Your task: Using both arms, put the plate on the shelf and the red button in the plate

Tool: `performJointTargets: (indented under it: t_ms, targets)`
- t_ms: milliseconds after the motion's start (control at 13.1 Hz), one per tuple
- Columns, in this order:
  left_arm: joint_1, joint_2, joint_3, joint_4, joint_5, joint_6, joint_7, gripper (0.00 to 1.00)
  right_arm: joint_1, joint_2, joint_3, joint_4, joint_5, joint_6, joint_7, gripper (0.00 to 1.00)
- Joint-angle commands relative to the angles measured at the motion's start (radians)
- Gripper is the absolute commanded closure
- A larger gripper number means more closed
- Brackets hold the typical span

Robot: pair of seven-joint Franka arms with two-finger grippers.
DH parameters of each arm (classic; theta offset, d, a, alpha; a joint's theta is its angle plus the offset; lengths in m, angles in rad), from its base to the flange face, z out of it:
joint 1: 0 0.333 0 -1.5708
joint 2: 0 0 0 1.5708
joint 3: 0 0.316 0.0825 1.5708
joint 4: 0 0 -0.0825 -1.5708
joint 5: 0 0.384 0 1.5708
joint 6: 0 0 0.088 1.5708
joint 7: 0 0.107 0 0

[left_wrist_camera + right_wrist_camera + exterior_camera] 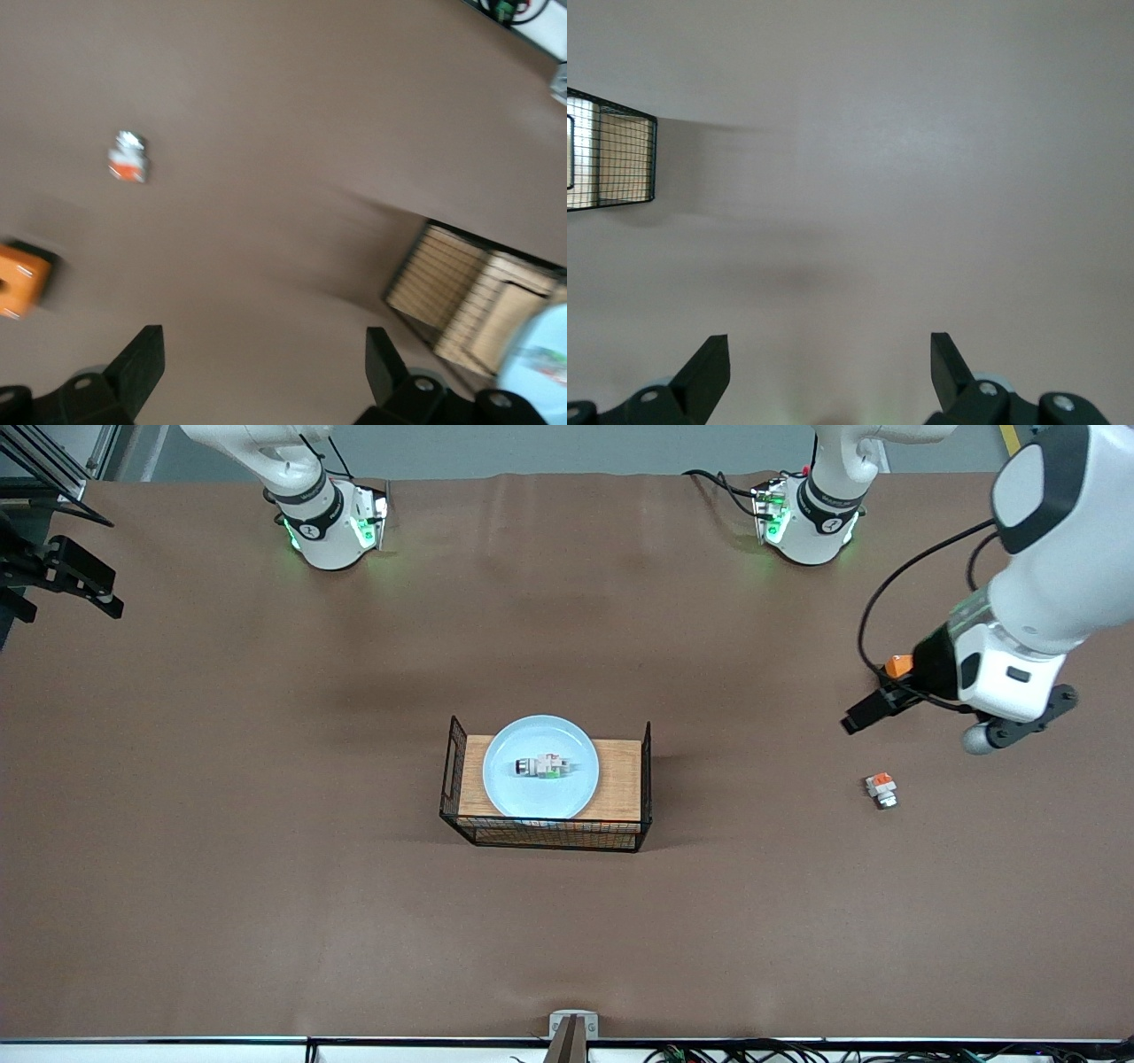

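The pale blue plate (540, 735) rests on the wooden top of a black wire rack (620, 779) at the table's middle. On the plate lies a small white-grey piece with a green patch. My left gripper (263, 343) hangs open and empty over the table toward the left arm's end, apart from the rack. An edge of the plate (542, 329) shows in the left wrist view. My right gripper (828, 343) is open and empty over bare table toward the right arm's end, with the rack (620, 159) some way off.
A tiny white piece with an orange block (881, 789) (129, 158) lies on the table toward the left arm's end. An orange box (898, 664) (19, 279) sits farther from the front camera, partly hidden by the left arm.
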Motion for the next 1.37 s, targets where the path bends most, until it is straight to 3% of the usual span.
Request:
performJointTargets:
  t_ms: [0, 458, 1297]
  targets:
    - [0.05, -0.033, -0.004, -0.016, 0.057, -0.009, 0.144, 0.0, -0.002, -0.022, -0.01, -0.023, 0.043, -0.002, -0.006, 0.0]
    - [0.16, -0.028, -0.002, 0.013, 0.049, -0.01, 0.328, 0.01, -0.031, -0.03, -0.013, -0.023, 0.036, -0.034, -0.008, 0.0]
    - [0.167, -0.016, -0.007, 0.055, 0.055, -0.007, 0.359, 0.0, -0.028, -0.03, -0.002, -0.023, 0.016, -0.025, -0.014, 0.0]
